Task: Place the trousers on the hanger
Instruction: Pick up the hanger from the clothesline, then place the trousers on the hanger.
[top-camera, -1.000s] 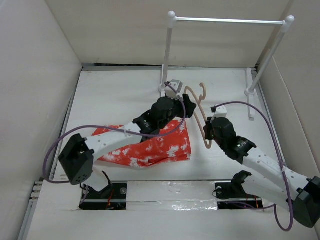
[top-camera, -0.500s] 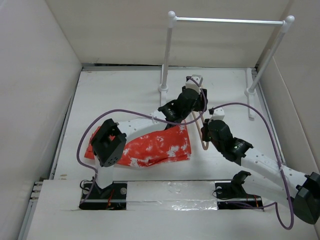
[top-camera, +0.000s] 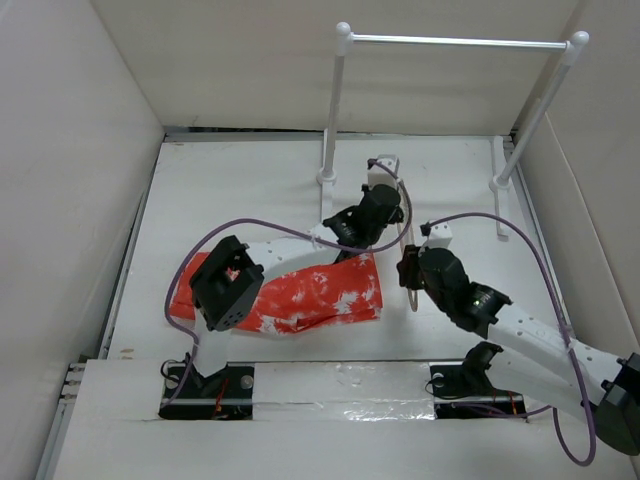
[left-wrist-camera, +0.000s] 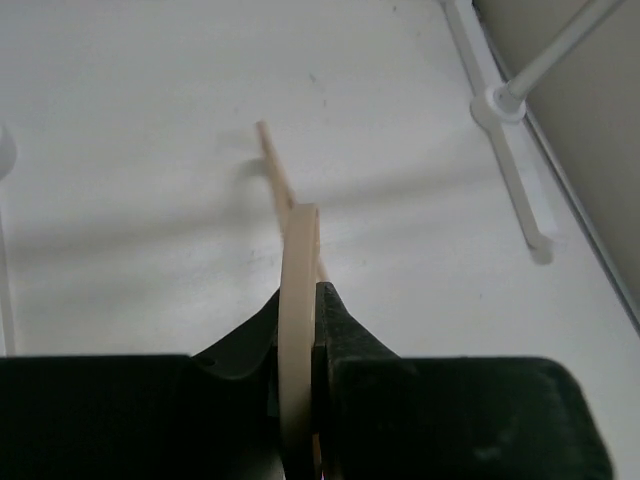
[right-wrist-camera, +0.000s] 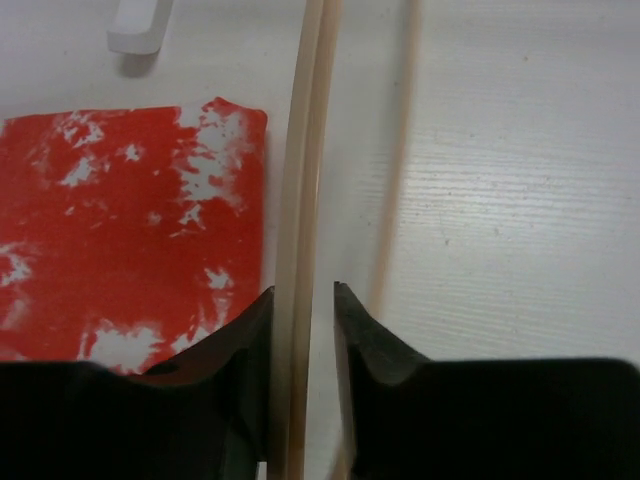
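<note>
Wrist views: hanger (left-wrist-camera: 298, 280) is clamped by left fingers (left-wrist-camera: 345, 330), straddled by right fingers (right-wrist-camera: 365, 340), grip unclear; steadiness is needed beside trousers (right-wrist-camera: 130, 240).

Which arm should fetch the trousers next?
Left, probably. The left gripper is clamped on the hanger, but the right gripper straddles it and can take it over, and the trousers lie on the left arm's side.

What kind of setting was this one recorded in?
Probably a robot lab test cell: a white table boxed in by plain white panel walls, two robot arms bolted at its near edge, and a white tubular rail on two posts set up as a prop.
</note>
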